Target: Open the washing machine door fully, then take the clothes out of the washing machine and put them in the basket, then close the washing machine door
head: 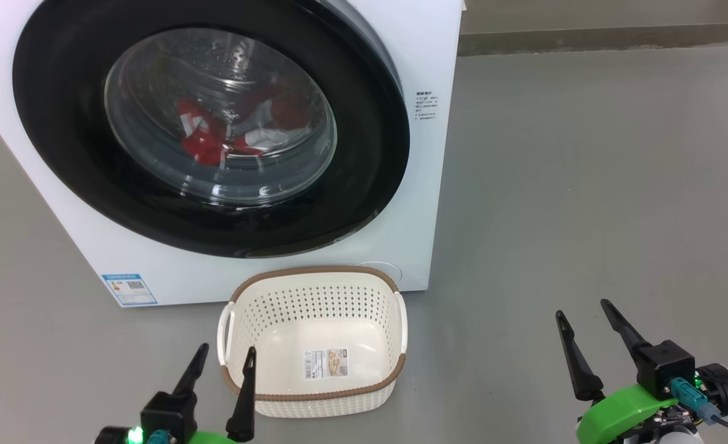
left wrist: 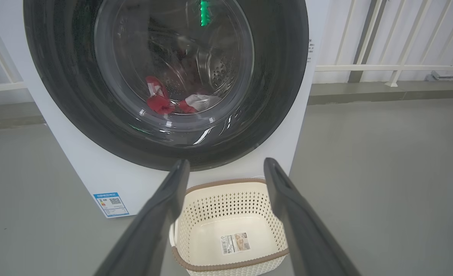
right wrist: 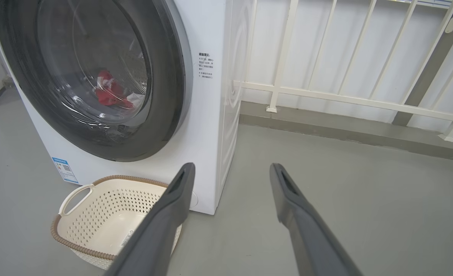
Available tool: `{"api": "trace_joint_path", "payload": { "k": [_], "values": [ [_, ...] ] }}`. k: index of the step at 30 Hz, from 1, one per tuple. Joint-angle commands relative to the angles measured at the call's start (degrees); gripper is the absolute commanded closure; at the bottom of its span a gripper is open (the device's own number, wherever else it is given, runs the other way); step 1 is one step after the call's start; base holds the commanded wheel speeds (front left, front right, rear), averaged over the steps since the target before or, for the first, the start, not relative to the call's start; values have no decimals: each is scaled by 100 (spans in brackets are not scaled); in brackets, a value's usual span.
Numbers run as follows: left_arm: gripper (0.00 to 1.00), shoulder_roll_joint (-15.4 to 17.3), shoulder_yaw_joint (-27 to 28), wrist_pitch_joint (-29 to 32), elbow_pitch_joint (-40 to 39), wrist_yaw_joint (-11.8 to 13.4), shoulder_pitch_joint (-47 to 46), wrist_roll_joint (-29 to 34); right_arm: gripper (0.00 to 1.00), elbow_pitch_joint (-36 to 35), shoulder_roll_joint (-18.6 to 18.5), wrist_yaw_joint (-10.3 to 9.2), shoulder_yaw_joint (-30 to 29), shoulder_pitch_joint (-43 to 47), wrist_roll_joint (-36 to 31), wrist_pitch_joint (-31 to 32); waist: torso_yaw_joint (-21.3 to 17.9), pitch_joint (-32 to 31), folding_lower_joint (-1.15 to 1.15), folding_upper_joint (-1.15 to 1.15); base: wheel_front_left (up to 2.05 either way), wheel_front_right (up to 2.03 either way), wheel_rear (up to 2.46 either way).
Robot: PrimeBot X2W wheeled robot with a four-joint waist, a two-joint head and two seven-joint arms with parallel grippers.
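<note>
The white washing machine point(head: 425, 185) stands ahead with its round black-rimmed door point(head: 61, 123) shut. Behind the glass lie the red and white clothes point(head: 216, 132), also seen as clothes point(left wrist: 161, 101) and clothes point(right wrist: 109, 94). On the floor in front sits the cream basket point(head: 400, 320), holding nothing but a sticker; basket point(left wrist: 211, 199), basket point(right wrist: 107, 199). My left gripper point(head: 227, 353) is open, low at the basket's left corner. My right gripper point(head: 582, 308) is open over bare floor, well right of the basket. Neither touches anything.
Grey floor point(head: 585, 185) spreads to the right of the machine. A white railing point(right wrist: 345, 97) on a low kerb runs behind and to the right. A blue label point(head: 129, 290) marks the machine's lower left front.
</note>
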Motion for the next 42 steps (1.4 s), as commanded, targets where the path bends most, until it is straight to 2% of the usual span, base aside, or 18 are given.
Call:
{"api": "trace_joint_path", "payload": {
  "k": [1, 23, 24, 25, 26, 37, 42],
  "values": [
    [0, 58, 178, -70, -90, 44, -264, -53, 0, -115, -32, 2, 91, -207, -3, -70, -2, -3, 0, 0, 0, 0, 0],
    [0, 43, 176, -70, -126, 166, -260, -205, 0, -80, 68, 2, 73, -179, 404, -70, 27, 10, 0, 0, 0, 0, 0],
    [0, 43, 178, -70, -130, 171, -262, -209, 39, -75, 70, 2, 69, -187, 447, -70, 31, 11, 0, 0, 0, 0, 0],
    [0, 43, 178, -70, -131, 174, -263, -210, 93, -76, 70, 2, 69, -191, 453, -70, 35, 12, 0, 0, 0, 0, 0],
    [0, 42, 179, -70, -130, 177, -264, -214, 100, -60, 71, 2, 83, -191, 480, -70, 37, 12, 0, 0, 0, 0, 0],
    [0, 40, 183, -70, -129, 192, -272, -236, 100, -23, 74, 2, 132, -226, 741, -70, 59, 40, 0, 0, 0, 0, 0],
    [0, 39, 180, -70, -153, 199, -288, -236, 100, -34, 73, 2, 144, -286, 1151, -70, 74, 86, 0, 0, 0, 0, 0]
  ]
}}
